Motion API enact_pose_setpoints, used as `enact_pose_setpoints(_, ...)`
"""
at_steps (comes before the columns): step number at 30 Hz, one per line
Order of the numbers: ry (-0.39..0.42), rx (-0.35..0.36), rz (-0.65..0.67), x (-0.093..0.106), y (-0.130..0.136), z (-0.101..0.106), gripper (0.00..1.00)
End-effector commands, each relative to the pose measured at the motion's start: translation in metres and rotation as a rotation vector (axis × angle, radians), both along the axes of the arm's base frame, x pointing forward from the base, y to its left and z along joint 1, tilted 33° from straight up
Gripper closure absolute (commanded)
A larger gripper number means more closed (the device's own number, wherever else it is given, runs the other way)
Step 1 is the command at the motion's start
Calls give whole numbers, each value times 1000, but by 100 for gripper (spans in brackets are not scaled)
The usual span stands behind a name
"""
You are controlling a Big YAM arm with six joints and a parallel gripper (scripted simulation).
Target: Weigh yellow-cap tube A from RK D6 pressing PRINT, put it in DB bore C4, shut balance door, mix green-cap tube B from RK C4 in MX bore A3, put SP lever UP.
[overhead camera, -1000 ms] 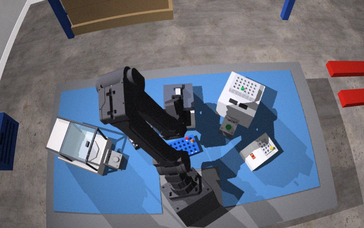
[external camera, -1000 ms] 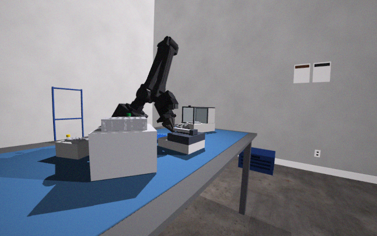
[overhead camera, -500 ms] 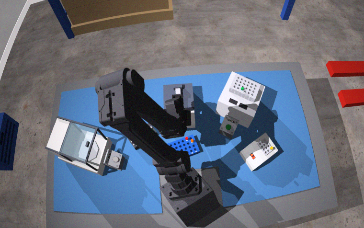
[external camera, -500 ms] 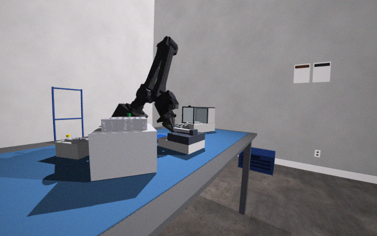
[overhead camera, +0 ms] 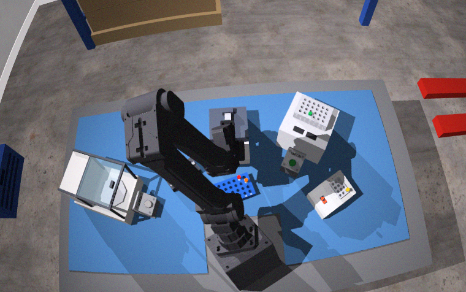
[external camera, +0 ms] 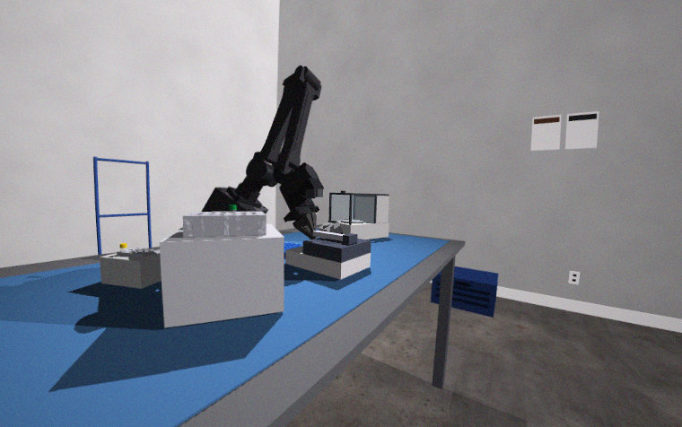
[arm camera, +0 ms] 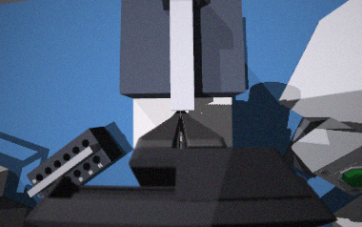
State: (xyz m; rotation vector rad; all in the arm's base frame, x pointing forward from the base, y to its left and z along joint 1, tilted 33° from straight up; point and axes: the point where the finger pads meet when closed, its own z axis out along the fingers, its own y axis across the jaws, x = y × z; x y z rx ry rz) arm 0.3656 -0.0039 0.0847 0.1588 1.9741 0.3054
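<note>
Hand [overhead camera: 241,160] [external camera: 312,237] [arm camera: 180,113] black, faceted, tapering, closed

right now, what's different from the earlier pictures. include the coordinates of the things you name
The arm's elbow [overhead camera: 152,103] [external camera: 301,80] has shifted only slightly, toward the bottom of the top view. Nothing was visibly taken hold of or let go: the gripper [overhead camera: 226,122] [external camera: 313,237] [arm camera: 180,113] is shut at the near end of the SP lever [overhead camera: 227,116] [external camera: 329,234] [arm camera: 182,57]. The lever, tube A [overhead camera: 347,189] [external camera: 123,246] and tube B [overhead camera: 309,113] [external camera: 232,207] look unmoved.
</note>
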Motion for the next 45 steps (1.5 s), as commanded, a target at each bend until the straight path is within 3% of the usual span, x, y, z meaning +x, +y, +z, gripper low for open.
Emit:
enact_pose_setpoints(1,-87,-28,-25,28,-14,35,100)
enact_pose_setpoints(45,-103,-30,-26,43,-22,56,100)
